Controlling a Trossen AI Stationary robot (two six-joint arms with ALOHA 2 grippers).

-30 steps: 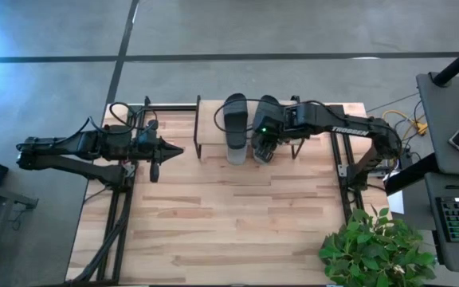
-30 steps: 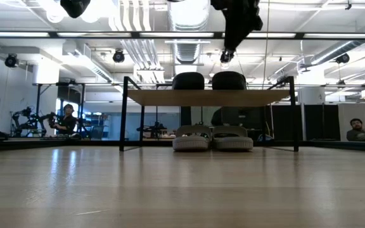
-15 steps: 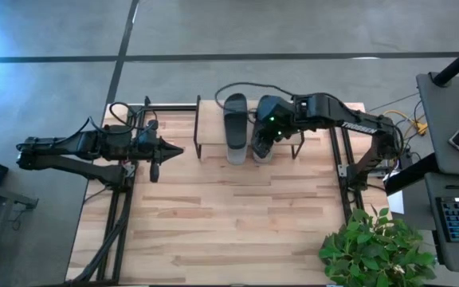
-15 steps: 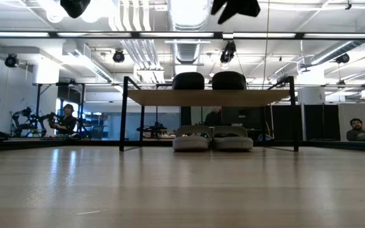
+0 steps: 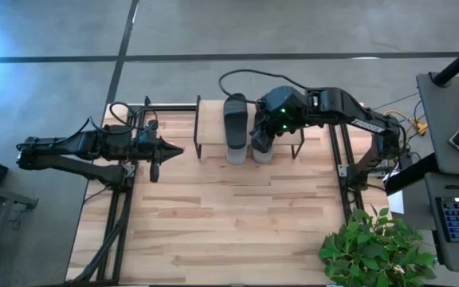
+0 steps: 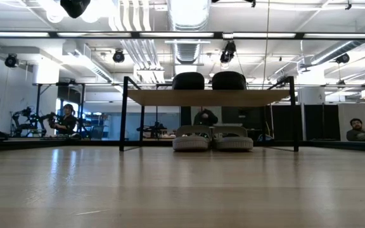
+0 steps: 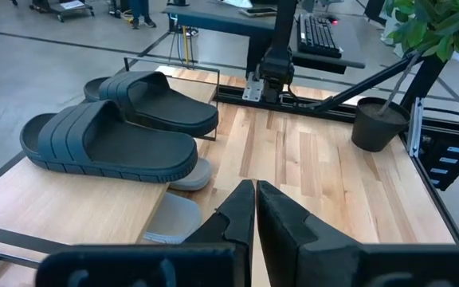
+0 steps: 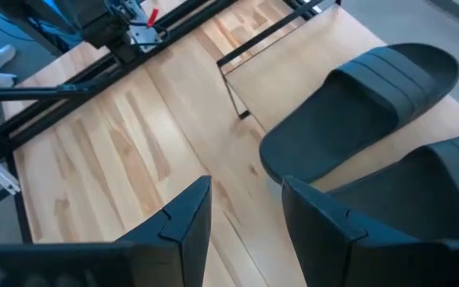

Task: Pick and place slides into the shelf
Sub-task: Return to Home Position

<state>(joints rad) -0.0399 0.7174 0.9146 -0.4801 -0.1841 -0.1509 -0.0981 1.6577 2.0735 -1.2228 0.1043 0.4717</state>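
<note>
**Wood counter [image 5: 237, 215]: shelf [image 5: 210, 127] full**

Two black slides [image 7: 110, 143] sit on top and two grey slides [image 6: 192, 139] beneath, so nothing needs gripping. The right end effector [image 8: 247, 185] hangs released above them; the left end effector [image 7: 255, 191] waits clenched, empty, well apart.

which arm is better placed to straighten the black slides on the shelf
Right. Its open pincer hangs above the black slides on the shelf; the left pincer, shut, sits off at the left edge of the table.
</note>
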